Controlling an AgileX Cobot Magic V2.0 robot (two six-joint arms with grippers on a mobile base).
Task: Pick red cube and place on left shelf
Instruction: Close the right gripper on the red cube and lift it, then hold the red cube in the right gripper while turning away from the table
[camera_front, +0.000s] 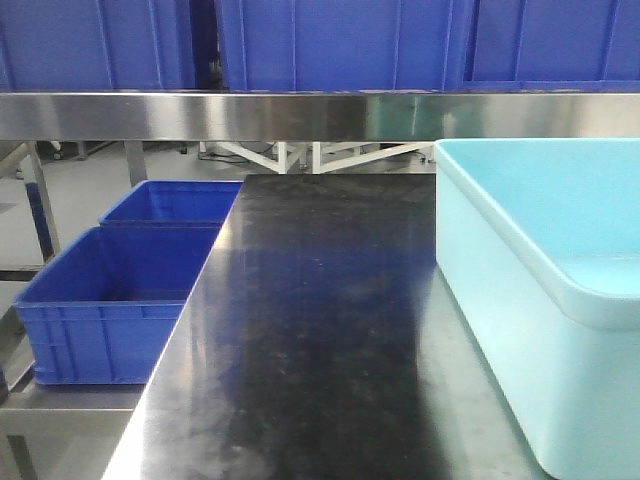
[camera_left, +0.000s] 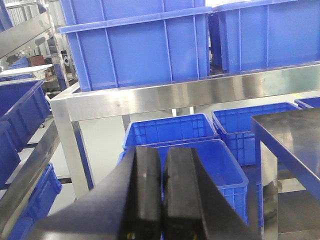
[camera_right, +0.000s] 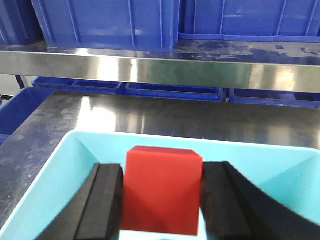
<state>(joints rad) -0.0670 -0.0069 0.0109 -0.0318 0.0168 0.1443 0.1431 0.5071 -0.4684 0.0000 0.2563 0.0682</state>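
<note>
Right hand (camera_right: 163, 200) closed on the matte solid red cube (camera_right: 162, 167), black fingers (camera_right: 107, 200) pressed on its two side faces; cube sits centred in the hand, just above or on the floor of the pale turquoise plastic tub (camera_right: 60, 165), cannot tell which; long stainless steel rack (camera_right: 150, 70) with dark blue plastic crates (camera_right: 100, 22) lies ahead of and above this hand, beyond the black-topped steel tabletop (camera_right: 150, 115); its front rail runs crosswise to the hand's pointing direction; cube has no long axis, so orientation matters little; likely next: lift clear of the tub wall, then carry forward and up; left hand (camera_left: 162, 190) narrow, fingers together, holding nothing, hanging over lower open blue crates (camera_left: 170, 130) with the tabletop edge off to its right; right hand is plainly the nearer one.
</note>
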